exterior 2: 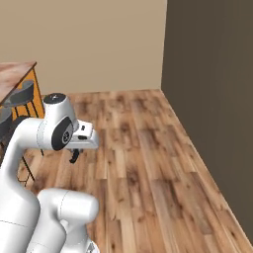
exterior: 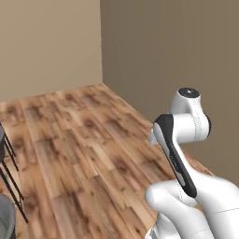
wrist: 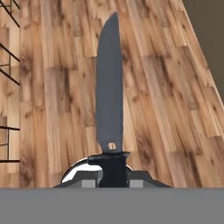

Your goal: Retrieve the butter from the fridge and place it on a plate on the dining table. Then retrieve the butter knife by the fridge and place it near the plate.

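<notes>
While gripper (wrist: 113, 175) clamps butter knife (wrist: 109, 87), blade bears no readable writing.

You are looking at 1 slim dark grey butter knife (wrist: 109, 87) with a black handle. You are seeing 2 round grey stools on black legs in the right base view: 1 (exterior 2: 21, 94) by the reddish-brown marbled table top (exterior 2: 15, 76), 1 (exterior 2: 4, 118) nearer. You are counting 1 such table.

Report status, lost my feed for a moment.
Gripper shut on butter knife, blade pointing ahead. Bare wood floor below. Stools off to one side, path open.
</notes>
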You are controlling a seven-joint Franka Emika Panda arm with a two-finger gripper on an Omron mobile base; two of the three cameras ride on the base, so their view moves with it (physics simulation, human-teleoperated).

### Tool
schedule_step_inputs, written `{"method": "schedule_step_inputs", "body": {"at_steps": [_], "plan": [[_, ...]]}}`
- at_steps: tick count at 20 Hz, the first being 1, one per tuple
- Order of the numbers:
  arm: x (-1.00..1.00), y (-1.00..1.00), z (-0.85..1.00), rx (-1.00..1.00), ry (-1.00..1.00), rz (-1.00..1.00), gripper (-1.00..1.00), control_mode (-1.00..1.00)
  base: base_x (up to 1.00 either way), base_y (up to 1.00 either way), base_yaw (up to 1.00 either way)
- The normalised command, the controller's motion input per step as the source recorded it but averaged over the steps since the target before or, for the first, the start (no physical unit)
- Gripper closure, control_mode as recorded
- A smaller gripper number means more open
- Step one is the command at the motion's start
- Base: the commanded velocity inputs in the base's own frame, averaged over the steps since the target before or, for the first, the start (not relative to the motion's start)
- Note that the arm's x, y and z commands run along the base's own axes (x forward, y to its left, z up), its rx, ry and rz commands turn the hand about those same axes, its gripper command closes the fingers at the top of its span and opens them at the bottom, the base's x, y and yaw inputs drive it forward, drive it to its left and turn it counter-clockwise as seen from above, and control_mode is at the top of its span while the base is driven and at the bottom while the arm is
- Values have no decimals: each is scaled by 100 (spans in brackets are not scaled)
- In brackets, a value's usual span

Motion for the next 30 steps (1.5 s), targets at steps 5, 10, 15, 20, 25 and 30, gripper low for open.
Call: {"method": "schedule_step_inputs", "body": {"at_steps": [5, 10, 15, 20, 25, 30], "plan": [[0, 0, 0, 0, 0, 0, 100, 100, 100, 24, 0], [0, 0, 0, 0, 0, 0, 100, 100, 100, 16, 1], [0, 0, 0, 0, 0, 0, 100, 100, 100, 16, 1], [0, 0, 0, 0, 0, 0, 100, 100, 100, 15, 4], [0, 0, 0, 0, 0, 0, 100, 100, 100, 11, 6], [0, 0, 0, 0, 0, 0, 100, 100, 100, 3, 13]]}}
